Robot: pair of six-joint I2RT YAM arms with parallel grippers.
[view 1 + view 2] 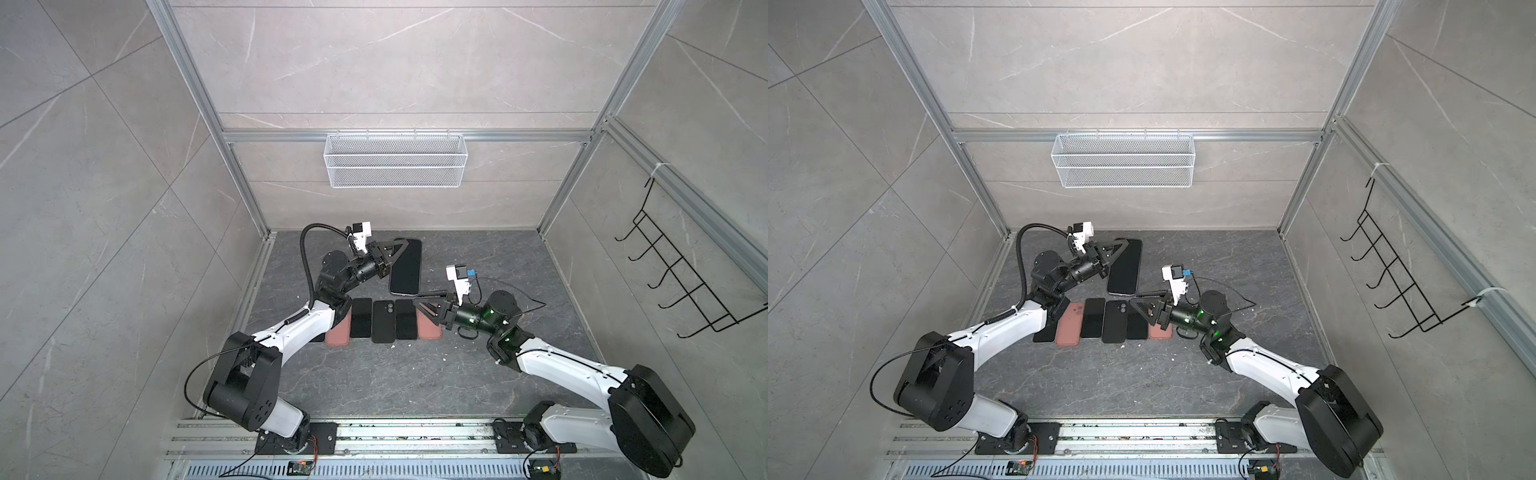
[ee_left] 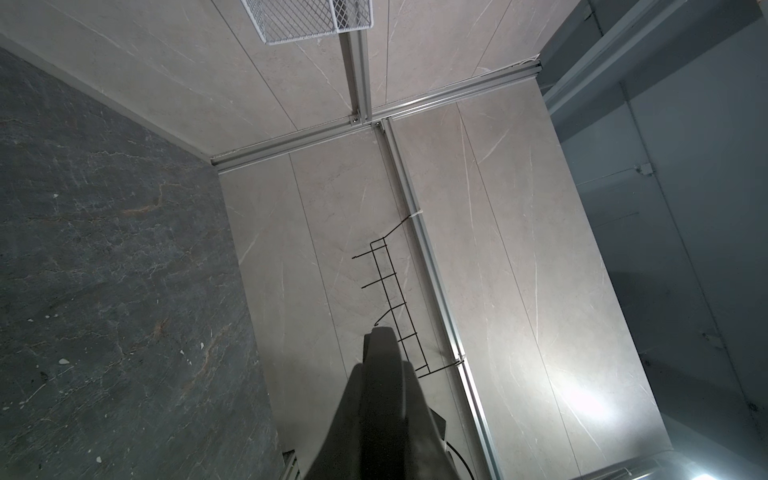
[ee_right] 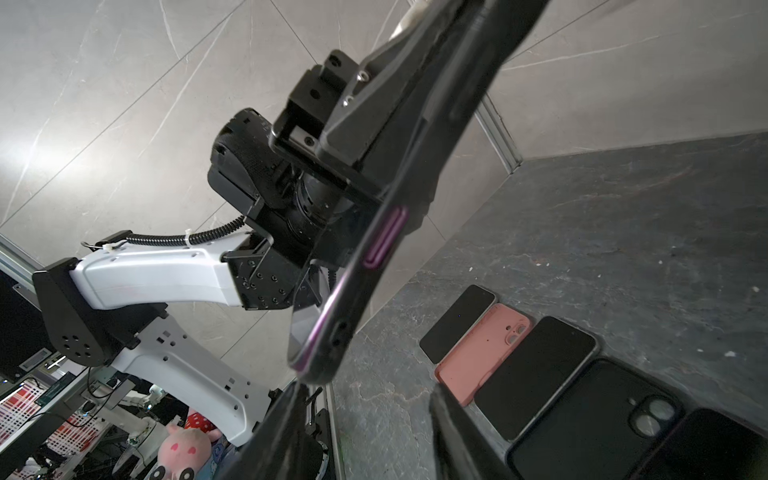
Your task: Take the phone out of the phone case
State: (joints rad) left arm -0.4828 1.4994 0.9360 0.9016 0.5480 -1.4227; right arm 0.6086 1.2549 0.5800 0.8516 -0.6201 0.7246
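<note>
Left gripper (image 1: pixel 395 252) clamped shut on far corner of phone (image 1: pixel 406 266), held in air above table (image 1: pixel 490 266). Dark case (image 3: pixel 357 299) wraps phone's edge. Right gripper (image 1: pixel 417 305) partly open, empty, phone's near end just off its fingertips. Row of phones (image 1: pixel 383 321) and pink cases (image 1: pixel 429 328) lie flat beneath right gripper. Bare tabletop beyond both grippers toward back wall.

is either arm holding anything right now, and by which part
The left gripper has its jaws shut on the cased phone, on one long edge near the far end. The right gripper has open jaws, holding nothing.
</note>
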